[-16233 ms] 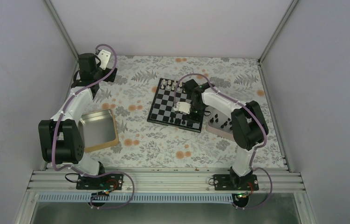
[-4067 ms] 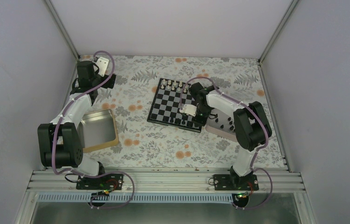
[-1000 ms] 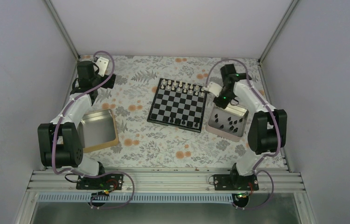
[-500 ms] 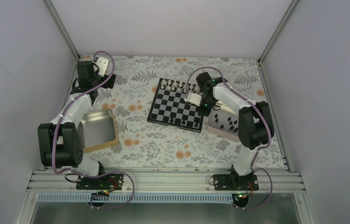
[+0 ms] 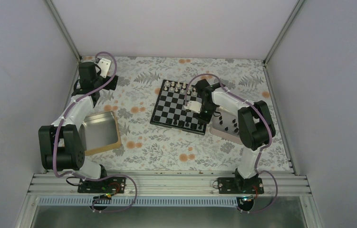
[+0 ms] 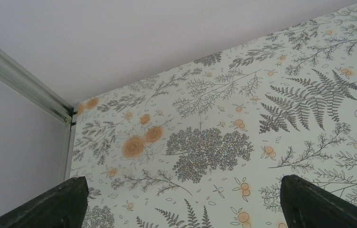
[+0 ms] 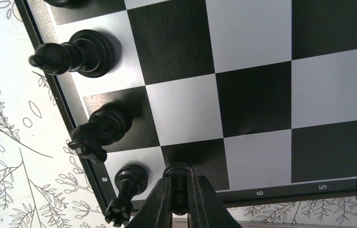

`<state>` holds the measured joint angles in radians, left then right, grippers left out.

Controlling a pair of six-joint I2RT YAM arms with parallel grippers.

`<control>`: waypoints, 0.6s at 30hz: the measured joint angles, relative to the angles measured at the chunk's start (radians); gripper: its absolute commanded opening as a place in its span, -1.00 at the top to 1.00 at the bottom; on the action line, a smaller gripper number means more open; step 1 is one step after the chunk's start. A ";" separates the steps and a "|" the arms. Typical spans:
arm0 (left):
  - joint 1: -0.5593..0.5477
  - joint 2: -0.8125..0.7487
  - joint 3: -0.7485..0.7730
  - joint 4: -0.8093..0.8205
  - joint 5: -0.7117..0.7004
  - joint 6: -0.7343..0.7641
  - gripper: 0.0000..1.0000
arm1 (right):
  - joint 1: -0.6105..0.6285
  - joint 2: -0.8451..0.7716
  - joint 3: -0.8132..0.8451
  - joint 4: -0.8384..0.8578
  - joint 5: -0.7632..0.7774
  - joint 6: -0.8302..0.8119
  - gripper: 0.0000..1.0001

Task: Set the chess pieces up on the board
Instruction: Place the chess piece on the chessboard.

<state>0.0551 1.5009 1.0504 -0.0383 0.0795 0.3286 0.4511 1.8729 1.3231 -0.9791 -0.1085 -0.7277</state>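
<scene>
The chessboard (image 5: 174, 105) lies mid-table with pale pieces along its far row and a few black pieces (image 5: 186, 124) on its near row. My right gripper (image 5: 204, 117) hangs over the board's near right corner, shut on a black chess piece (image 7: 178, 186) whose round base sits at a dark square. In the right wrist view, black pieces stand beside it: a rook (image 7: 128, 187), a knight (image 7: 98, 133) and a bishop (image 7: 74, 53). Several more black pieces (image 5: 228, 124) lie in the pale tin (image 5: 238, 138) right of the board. My left gripper (image 6: 181, 204) is open and empty at the far left corner.
A gold-rimmed tin (image 5: 100, 131) sits at the left beside the left arm. The enclosure walls and corner post (image 6: 22, 84) stand close to the left gripper. Flowered cloth (image 5: 167, 147) covers the table.
My right gripper has swung from the far right, above the tin, over to the board's near right corner with a black piece. The left arm has moved down a little.
</scene>
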 measured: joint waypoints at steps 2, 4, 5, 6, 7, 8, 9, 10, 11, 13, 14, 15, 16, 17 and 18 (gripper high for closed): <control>0.000 0.000 0.000 0.000 0.000 0.000 -1.00 | 0.000 0.000 -0.003 0.003 0.002 0.000 0.86; 0.000 0.000 0.000 0.000 0.000 0.000 -1.00 | 0.000 0.000 -0.008 0.009 0.005 0.001 0.86; 0.000 0.000 0.000 0.000 0.000 0.000 -1.00 | 0.000 0.000 -0.011 0.010 0.007 0.001 0.85; 0.000 0.000 0.000 0.000 0.000 0.000 -1.00 | 0.000 0.000 -0.011 0.011 0.009 0.001 0.86; 0.000 0.000 0.000 0.000 0.000 0.000 -1.00 | 0.000 0.000 -0.011 0.012 0.010 0.001 0.86; 0.000 0.000 0.000 0.000 0.000 0.000 -1.00 | 0.000 0.000 -0.011 0.014 0.010 0.001 0.85; 0.000 0.000 0.000 0.000 0.000 0.000 -1.00 | 0.000 0.000 -0.011 0.017 0.011 0.001 0.86; 0.000 0.000 0.000 0.000 -0.001 0.000 -1.00 | 0.000 0.000 -0.011 0.018 0.014 0.001 0.86; 0.000 0.000 -0.001 0.000 -0.001 0.000 -1.00 | 0.000 0.000 -0.011 0.019 0.016 0.001 0.86; 0.000 0.000 -0.002 0.000 -0.001 0.000 -1.00 | 0.000 0.000 -0.011 0.022 0.017 0.002 0.85; 0.000 0.000 -0.002 0.000 -0.001 0.000 -1.00 | 0.000 0.000 -0.011 0.024 0.018 0.002 0.85; 0.000 0.000 -0.002 0.000 -0.001 0.000 -1.00 | 0.000 0.000 -0.011 0.024 0.018 0.003 0.85; 0.000 0.000 -0.002 0.000 -0.001 0.000 -1.00 | 0.000 0.000 -0.011 0.026 0.018 0.003 0.85; 0.000 0.000 -0.002 0.000 -0.001 0.000 -1.00 | 0.000 0.000 -0.011 0.027 0.019 0.004 0.85; 0.000 0.000 -0.002 0.000 -0.001 0.000 -1.00 | 0.000 0.000 -0.011 0.029 0.021 0.004 0.84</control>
<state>0.0555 1.5009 1.0485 -0.0383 0.0788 0.3286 0.4515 1.8732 1.3117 -0.9504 -0.0872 -0.7238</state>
